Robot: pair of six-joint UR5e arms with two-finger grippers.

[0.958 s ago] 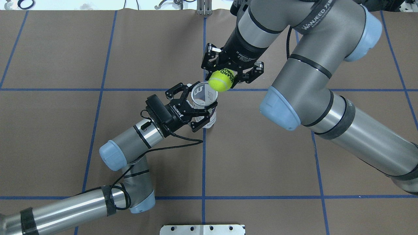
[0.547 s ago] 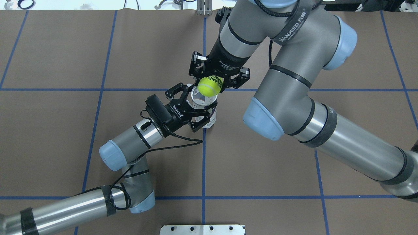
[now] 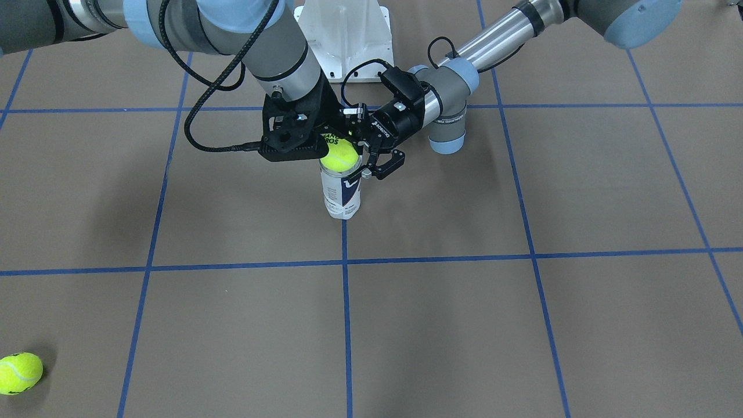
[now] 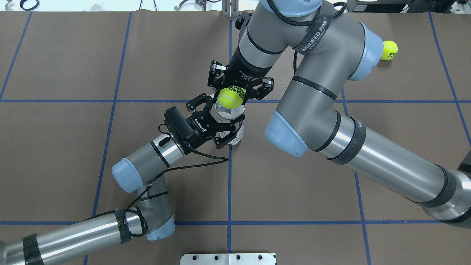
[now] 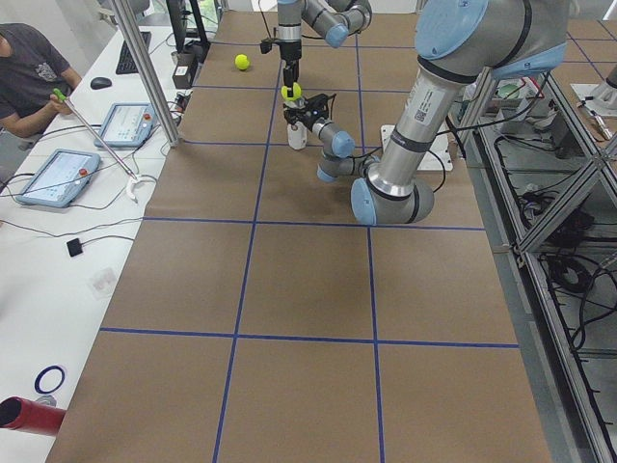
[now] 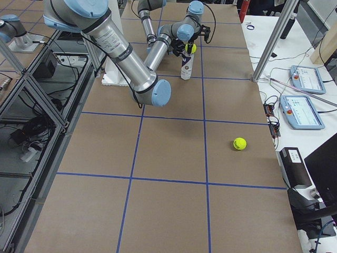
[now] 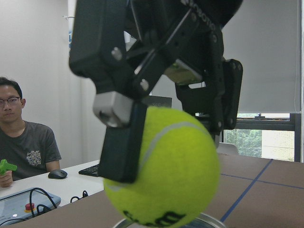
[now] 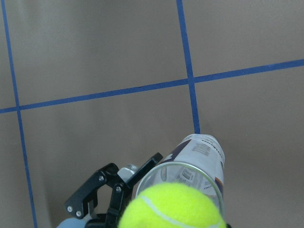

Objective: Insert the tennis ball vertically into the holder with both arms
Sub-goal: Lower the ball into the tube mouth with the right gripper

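Note:
The holder, a clear can with a white and navy label, stands upright on the brown table. My left gripper is shut on its upper part from the side. My right gripper points down and is shut on a yellow tennis ball, just above the holder's open mouth. In the front view the ball sits at the holder's rim. The left wrist view shows the ball between black fingers. The right wrist view shows the ball over the holder.
A second tennis ball lies loose at the far right of the table, at the near left in the front view. The white pedestal base stands behind the arms. A metal plate sits at the near edge. An operator sits beside the table.
My right arm has carried the ball to the left, from beside the holder's right rim to over its mouth. The left gripper and the holder have not moved.

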